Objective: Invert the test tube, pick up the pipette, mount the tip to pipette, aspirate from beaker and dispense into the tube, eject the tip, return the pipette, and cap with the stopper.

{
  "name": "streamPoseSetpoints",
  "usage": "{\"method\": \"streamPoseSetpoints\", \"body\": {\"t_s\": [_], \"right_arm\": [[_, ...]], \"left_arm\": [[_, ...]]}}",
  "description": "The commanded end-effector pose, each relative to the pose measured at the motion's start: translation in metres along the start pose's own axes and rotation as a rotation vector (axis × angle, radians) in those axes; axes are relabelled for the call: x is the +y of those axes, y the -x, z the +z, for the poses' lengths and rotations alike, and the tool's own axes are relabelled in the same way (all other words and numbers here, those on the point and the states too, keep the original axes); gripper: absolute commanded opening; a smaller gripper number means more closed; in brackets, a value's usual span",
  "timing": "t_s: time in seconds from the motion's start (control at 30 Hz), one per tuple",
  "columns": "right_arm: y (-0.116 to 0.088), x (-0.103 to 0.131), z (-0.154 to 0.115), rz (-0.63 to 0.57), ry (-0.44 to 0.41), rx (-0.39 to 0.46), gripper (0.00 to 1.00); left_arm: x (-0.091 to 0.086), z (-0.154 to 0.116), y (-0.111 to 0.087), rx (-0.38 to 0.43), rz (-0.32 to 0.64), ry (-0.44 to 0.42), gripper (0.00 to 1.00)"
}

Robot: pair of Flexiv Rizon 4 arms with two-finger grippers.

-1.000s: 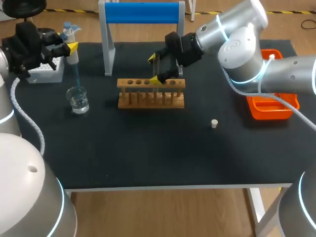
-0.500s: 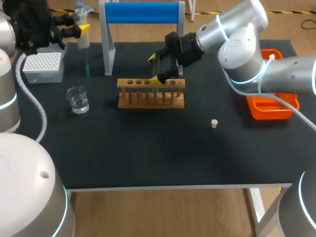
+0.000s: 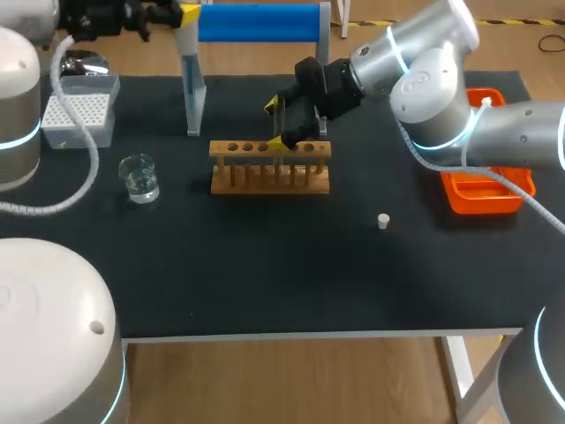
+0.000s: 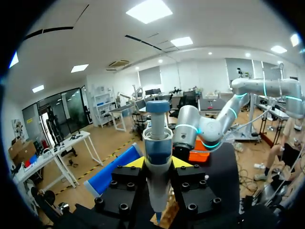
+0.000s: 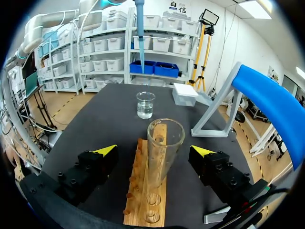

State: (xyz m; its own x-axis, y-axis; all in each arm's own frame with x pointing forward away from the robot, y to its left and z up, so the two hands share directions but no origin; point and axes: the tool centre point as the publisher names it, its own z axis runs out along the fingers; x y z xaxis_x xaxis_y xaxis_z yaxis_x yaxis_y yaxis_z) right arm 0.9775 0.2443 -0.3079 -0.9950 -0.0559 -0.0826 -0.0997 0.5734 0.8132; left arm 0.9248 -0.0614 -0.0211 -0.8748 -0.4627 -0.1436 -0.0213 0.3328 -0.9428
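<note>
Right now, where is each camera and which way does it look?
Head view: above and behind me, looking down on the table; left arm and right arm show.
Left wrist view: on the raised left arm, looking along its fingers, shut on the pipette, towards the right arm.
Right wrist view: low over the test tube rack, fingers either side of the test tube, facing the beaker.
Head and right wrist views both show the test tube rack and beaker.

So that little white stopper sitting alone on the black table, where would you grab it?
Grip the stopper by its round sides, coming straight down from above. It is short and seems to stand on end on the table, with nothing close by, so both sides are free. From the side it sits too low.
</note>
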Motion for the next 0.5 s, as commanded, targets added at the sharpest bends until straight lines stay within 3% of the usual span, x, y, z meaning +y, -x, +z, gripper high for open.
{"method": "streamPoseSetpoints", "body": {"t_s": [0.03, 0.5], "right_arm": [[0.0, 0.0, -0.002, 0.001, -0.004, 0.004, 1.0], [0.0, 0.0, -0.002, 0.001, -0.004, 0.004, 1.0]], "left_arm": [[-0.016, 0.019, 0.003, 0.02, -0.006, 0.036, 0.0], [-0.056, 0.046, -0.012, 0.069, -0.031, -0.026, 0.0]]}}
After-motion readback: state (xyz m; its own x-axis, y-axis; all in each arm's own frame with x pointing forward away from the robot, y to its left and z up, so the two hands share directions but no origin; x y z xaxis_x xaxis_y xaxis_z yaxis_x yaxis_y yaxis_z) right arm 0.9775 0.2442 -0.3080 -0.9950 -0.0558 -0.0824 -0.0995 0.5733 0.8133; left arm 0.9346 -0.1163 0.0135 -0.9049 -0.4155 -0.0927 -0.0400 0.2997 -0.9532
